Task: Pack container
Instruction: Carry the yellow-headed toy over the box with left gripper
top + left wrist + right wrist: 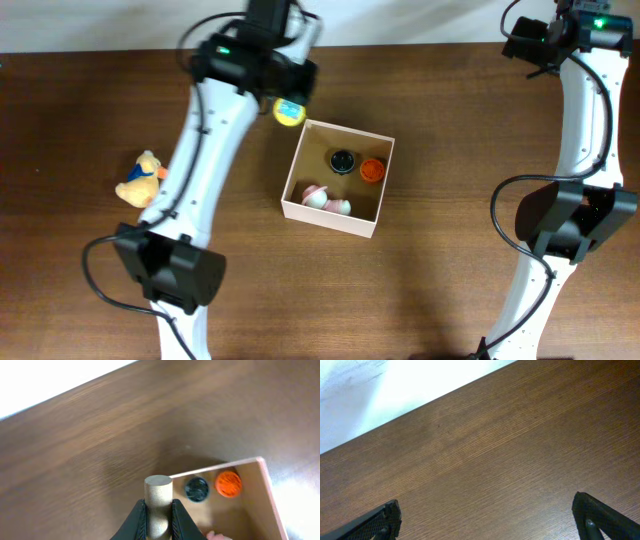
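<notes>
left jaws clamping a tan-ended toy [158, 495] near the box [325, 218] corner, right jaws standing wide apart, gripping nothing, over bare worktop [495, 460]

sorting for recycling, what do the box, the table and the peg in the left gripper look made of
Box: looks like cardboard, matte, white outside and tan-brown inside, with thin walls. Table: wood or wood-look laminate, dark brown with straight grain lines and a slight sheen. Peg: probably bare wood, pale tan and matte; pressed fibre is possible.
</notes>
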Available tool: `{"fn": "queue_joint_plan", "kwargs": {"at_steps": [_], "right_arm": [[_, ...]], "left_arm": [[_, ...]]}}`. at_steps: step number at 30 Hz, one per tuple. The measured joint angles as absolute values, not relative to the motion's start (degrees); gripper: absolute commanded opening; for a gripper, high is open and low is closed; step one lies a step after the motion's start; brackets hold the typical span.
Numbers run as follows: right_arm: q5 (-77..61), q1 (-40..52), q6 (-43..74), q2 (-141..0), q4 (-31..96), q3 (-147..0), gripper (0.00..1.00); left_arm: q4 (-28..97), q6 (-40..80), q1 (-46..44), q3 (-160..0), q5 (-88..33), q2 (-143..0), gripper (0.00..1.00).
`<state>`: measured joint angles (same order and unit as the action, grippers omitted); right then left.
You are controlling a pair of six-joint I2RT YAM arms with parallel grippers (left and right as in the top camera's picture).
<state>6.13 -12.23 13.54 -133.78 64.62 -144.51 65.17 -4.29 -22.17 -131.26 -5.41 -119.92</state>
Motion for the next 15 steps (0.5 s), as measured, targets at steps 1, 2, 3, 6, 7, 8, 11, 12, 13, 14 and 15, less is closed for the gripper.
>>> {"fn": "queue_joint_plan", "kwargs": {"at_steps": [1, 2, 3, 6, 7, 8, 11, 12, 13, 14, 15], "right_arm": [[6.1, -12.2, 13.5, -133.8, 64.6, -144.5, 0.99], [6.1, -12.2, 13.5, -133.8, 64.6, -144.5, 0.99], [6.1, -12.2, 13.5, -133.8, 64.6, -144.5, 0.99], [6.1, -12.2, 13.5, -133.8, 64.6, -144.5, 0.99], [6.1, -12.2, 13.5, -133.8, 64.6, -144.5, 0.99], [6.1, -12.2, 13.5, -133.8, 64.6, -144.5, 0.99], [6.1, -12.2, 13.5, -133.8, 64.6, -144.5, 0.99], [6.1, -12.2, 13.5, -133.8, 64.6, -144.5, 0.99], [6.1, -12.2, 13.5, -133.8, 64.6, -144.5, 0.99], [6.1, -12.2, 13.5, -133.8, 64.6, -144.5, 0.99], [6.2, -12.2, 13.5, -133.8, 64.6, -144.5, 0.99]], "left_arm": [[65.2, -5.5, -23.6, -131.3, -4.7, -119.9, 0.02], [65.3, -6.3, -24.5, -131.3, -4.0, -119.9, 0.02], [65.4, -7.0, -25.5, -131.3, -3.2, -120.0, 0.02], [65.9, -8.4, -27.3, -131.2, -1.7, -120.5, 0.02], [66.2, -8.7, -27.5, -131.0, -1.4, -120.7, 0.01], [66.5, -9.0, -27.5, -130.7, -1.3, -121.2, 0.02], [67.4, -9.5, -27.5, -129.5, -0.8, -123.2, 0.02], [67.8, -9.5, -27.5, -129.2, -0.6, -123.9, 0.02], [68.1, -9.5, -27.5, -128.9, -0.6, -124.7, 0.02], [68.2, -9.5, -27.5, -128.6, -0.5, -125.6, 0.02], [68.1, -9.5, -27.5, -128.1, -0.6, -126.4, 0.02]]}}
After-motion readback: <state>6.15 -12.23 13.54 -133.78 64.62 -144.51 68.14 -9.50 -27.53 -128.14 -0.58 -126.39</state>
